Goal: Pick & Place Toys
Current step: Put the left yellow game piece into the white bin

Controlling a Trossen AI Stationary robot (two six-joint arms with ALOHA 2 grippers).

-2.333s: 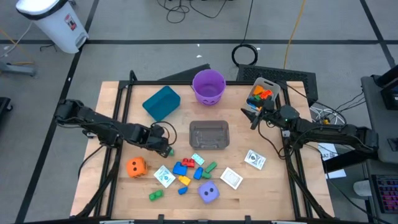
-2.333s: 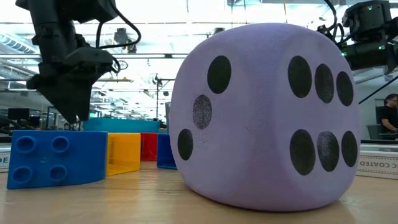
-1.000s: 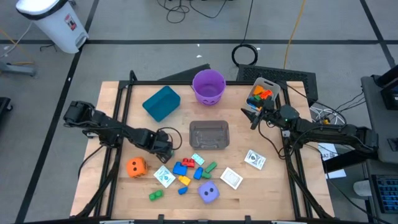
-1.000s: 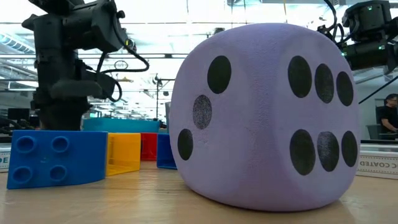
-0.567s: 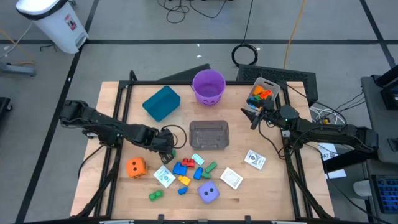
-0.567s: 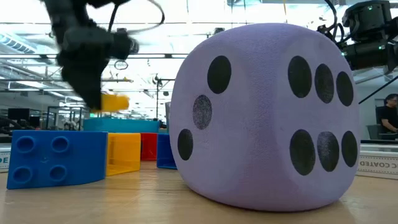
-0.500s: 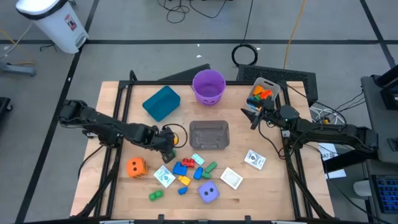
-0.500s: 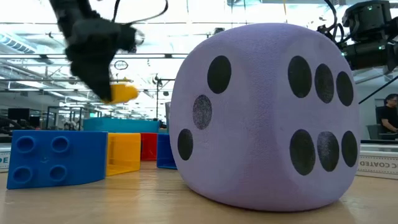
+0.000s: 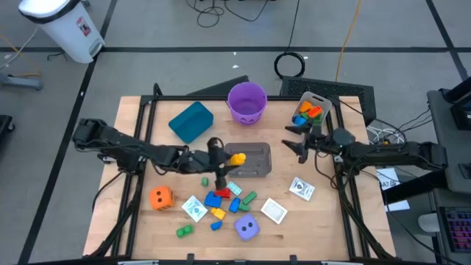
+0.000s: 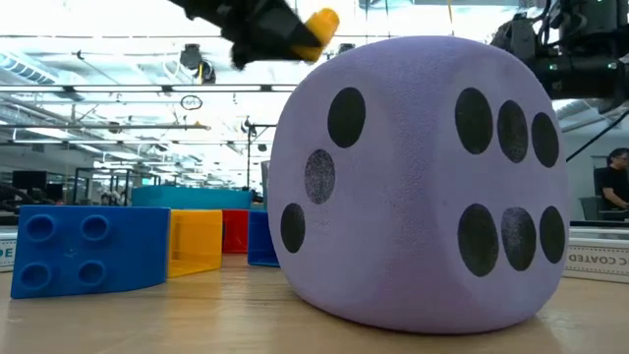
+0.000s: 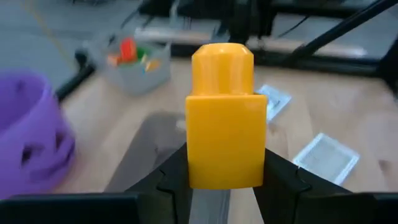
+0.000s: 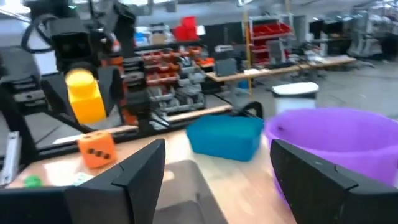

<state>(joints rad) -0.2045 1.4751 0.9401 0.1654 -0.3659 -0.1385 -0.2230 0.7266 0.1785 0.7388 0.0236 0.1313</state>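
Because the yellow block [image 11: 225, 118] is small, hard and probably light, its flat sides are the best place to pinch it, and the left gripper [image 9: 229, 158] has its fingers closed on those sides, holding it up above the clear tub [image 9: 248, 160] near the middle of the table [image 9: 324, 228]. The other toys lie toward the front edge, among them the purple die [image 9: 247, 228]. Near the right edge, the right gripper [image 9: 294, 137] is moving with its fingers wide apart and nothing in them.

smooth, glossy yellow plastic block [image 11: 226, 118]; beside it a clear plastic tub [image 9: 248, 160]; matt, fuzzy purple die [image 10: 423, 182]; pale wooden table [image 9: 331, 221].
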